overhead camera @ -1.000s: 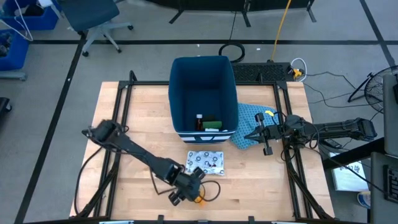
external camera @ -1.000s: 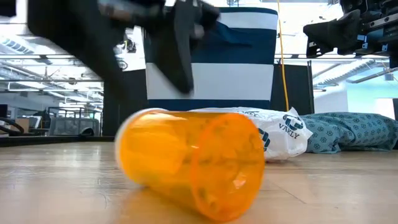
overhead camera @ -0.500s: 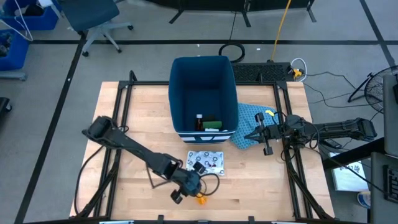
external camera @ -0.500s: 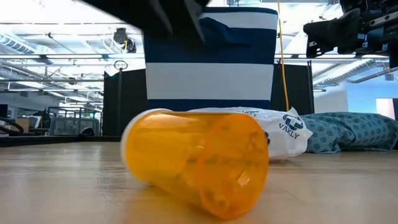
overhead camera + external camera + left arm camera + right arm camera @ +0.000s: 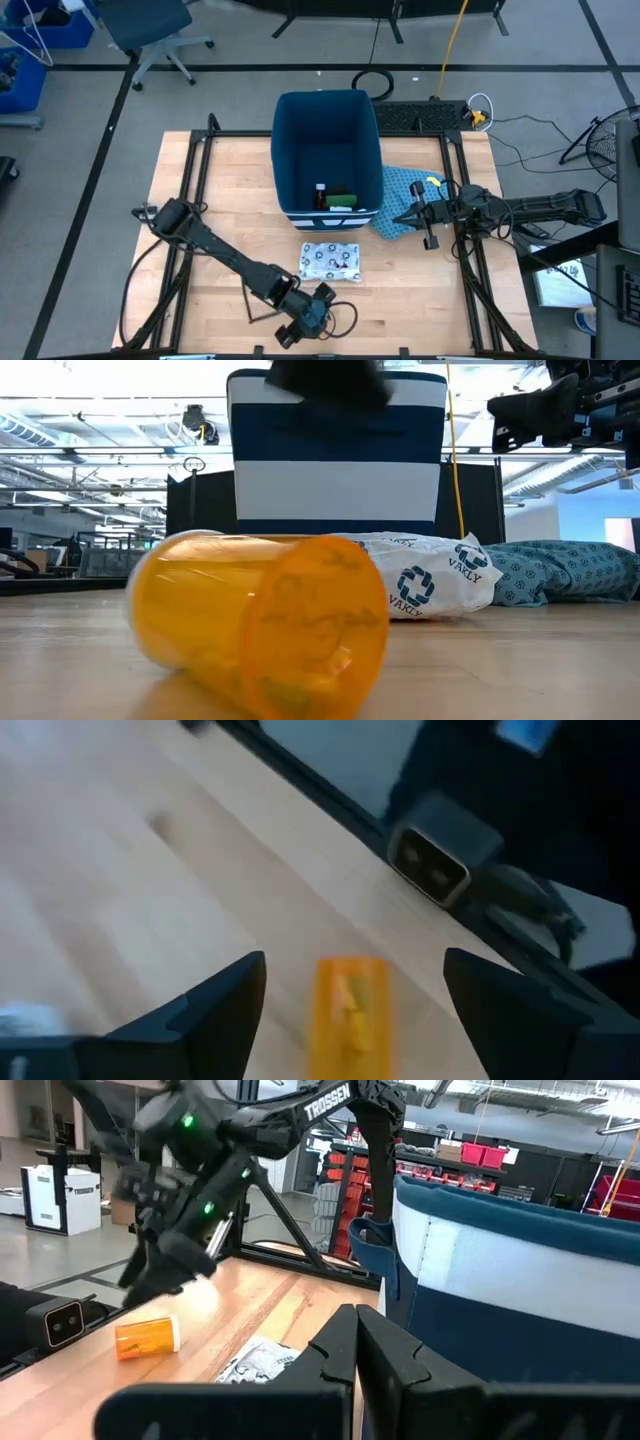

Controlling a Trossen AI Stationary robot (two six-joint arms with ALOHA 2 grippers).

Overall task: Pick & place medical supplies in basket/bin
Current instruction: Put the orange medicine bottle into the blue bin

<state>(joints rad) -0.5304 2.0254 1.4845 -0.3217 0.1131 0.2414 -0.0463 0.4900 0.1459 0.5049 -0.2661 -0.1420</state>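
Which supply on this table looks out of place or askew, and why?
The translucent orange plastic vial lies tipped on its side on the wooden table near its front edge, not upright. The left gripper hangs over it with fingers open, not touching. The flat white blue-patterned packet lies outside the deep dark-blue bin.

Place: a robotics lab or workshop in an open industrial hall
Floor: grey, marked off with black tape lines (image 5: pixel 250 68); cables (image 5: pixel 520 125) trail across it
Work surface: a wooden table (image 5: pixel 230 215) in a black metal frame (image 5: pixel 200 160)
Furniture: a rolling office chair (image 5: pixel 150 25) at the far side; a fan (image 5: pixel 605 140) at the right
Background: red storage bins on racks (image 5: pixel 480 1152); overhead ceiling lights (image 5: pixel 100 410)
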